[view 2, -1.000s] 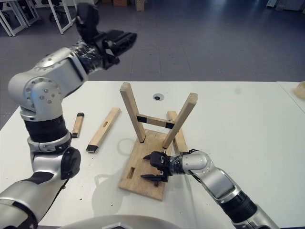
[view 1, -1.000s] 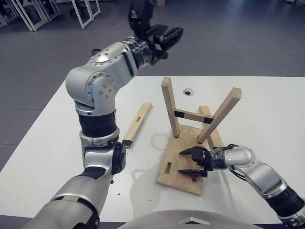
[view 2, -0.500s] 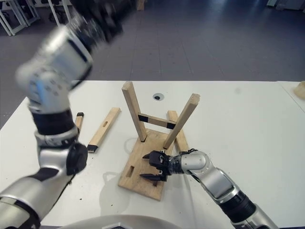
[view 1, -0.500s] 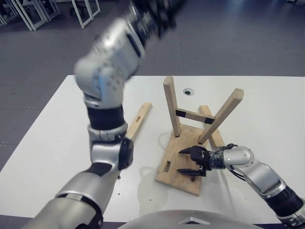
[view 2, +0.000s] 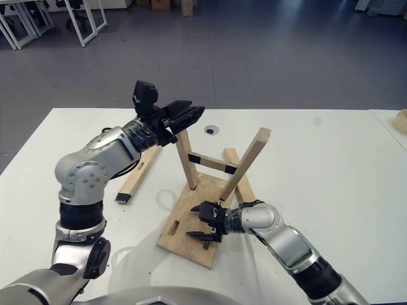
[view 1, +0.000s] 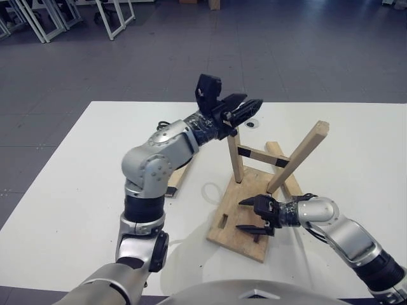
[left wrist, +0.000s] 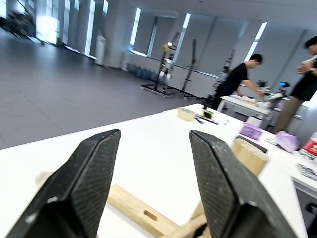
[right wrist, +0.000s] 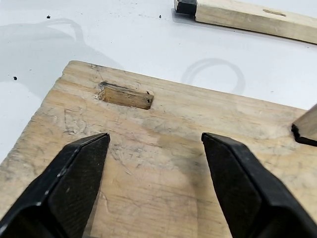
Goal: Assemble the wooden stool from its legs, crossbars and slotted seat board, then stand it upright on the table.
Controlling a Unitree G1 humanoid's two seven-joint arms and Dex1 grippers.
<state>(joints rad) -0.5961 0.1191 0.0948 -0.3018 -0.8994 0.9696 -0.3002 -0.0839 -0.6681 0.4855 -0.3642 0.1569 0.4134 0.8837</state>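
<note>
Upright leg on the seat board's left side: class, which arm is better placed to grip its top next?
Probably left. The open left gripper is at the upright leg's top; the open right gripper sits low over the seat board.

Left pincer [view 2: 196, 116] (fingers apart) by one standing leg [view 2: 187, 162] top.

Your left gripper [view 1: 252, 108] covers the top of the left upright leg [view 1: 236, 159] (you cannot judge contact there); its arm hides part of the loose leg [view 2: 132, 181].
</note>
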